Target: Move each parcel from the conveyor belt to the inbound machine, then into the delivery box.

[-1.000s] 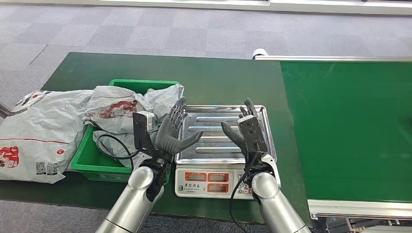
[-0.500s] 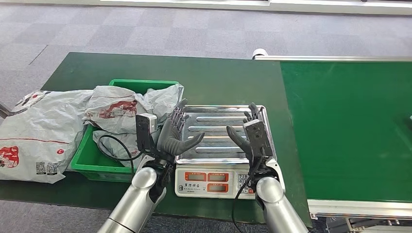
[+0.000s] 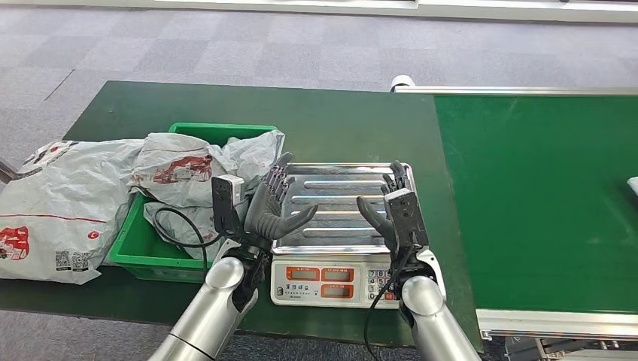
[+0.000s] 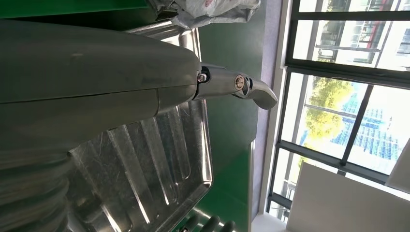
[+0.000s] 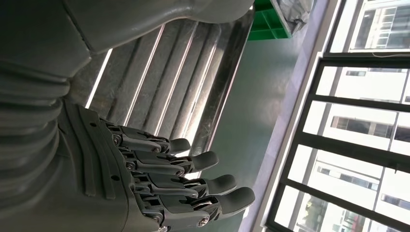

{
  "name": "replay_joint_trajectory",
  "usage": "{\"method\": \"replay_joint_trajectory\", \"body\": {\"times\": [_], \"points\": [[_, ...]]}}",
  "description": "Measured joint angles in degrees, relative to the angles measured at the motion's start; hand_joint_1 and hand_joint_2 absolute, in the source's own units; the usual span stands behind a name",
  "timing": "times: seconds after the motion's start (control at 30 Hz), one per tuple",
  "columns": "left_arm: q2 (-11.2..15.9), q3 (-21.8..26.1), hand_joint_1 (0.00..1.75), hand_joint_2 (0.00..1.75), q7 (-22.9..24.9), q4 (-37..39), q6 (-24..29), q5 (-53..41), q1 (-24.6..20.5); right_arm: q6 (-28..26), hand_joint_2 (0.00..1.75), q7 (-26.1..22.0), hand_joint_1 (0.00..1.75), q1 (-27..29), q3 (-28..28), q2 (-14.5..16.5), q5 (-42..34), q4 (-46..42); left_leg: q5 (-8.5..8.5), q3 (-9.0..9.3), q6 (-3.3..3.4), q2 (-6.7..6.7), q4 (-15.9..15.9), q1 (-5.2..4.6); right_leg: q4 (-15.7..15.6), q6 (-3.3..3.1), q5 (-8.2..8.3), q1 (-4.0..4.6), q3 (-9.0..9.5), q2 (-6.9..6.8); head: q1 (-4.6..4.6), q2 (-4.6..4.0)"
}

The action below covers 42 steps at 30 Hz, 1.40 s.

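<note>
I count one scale [image 3: 342, 252] with one steel tray [image 3: 342, 204], one green bin [image 3: 162, 244], one conveyor belt [image 3: 538, 195], one desk [image 3: 248, 113], at least three grey parcel bags [image 3: 64, 203], and two hands: left hand [image 3: 269, 208], right hand [image 3: 391, 213].

At the bottom centre of the head view you see two polished silver forearms, each ending in a rounded silver wrist ball and a dark grey hand: the left hand [image 3: 267, 210] and the right hand [image 3: 393, 214], each with a small boxy camera module fixed at the wrist and a black cable looping down from it. In the right wrist view, along the left side of the frame, your right hand has a ribbed grey cover and dark segmented fingers [image 5: 212, 185] with small silver screws at the hinges and smooth rounded tips. In the left wrist view the upper left is a broad smooth grey shell, from which a lighter metallic thumb [image 4: 244, 88] juts toward the centre, with two bolt heads on it.
</note>
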Motion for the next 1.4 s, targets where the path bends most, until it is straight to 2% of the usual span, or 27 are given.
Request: {"method": "replay_joint_trajectory", "body": {"times": [0.63,1.4], "points": [[-0.1,-1.0,0.0,1.75,-0.6,2.8,-0.6,1.2,-2.3,-0.1,1.75,0.0,0.0,-0.9,0.0,-0.2,-0.4,-0.3,0.0,0.0,0.0,0.0,0.0,0.0,0.0,0.0,0.01,-0.01,0.01,0.0,0.0,0.01],[0.0,-1.7,0.0,1.75,-0.6,3.4,-0.3,2.3,-2.2,0.4,1.75,-0.3,0.0,-1.5,0.0,-1.2,-1.9,-0.1,0.0,-0.01,0.0,-0.01,0.0,0.0,0.0,0.0,0.01,-0.01,0.02,-0.01,0.0,0.01]]}}
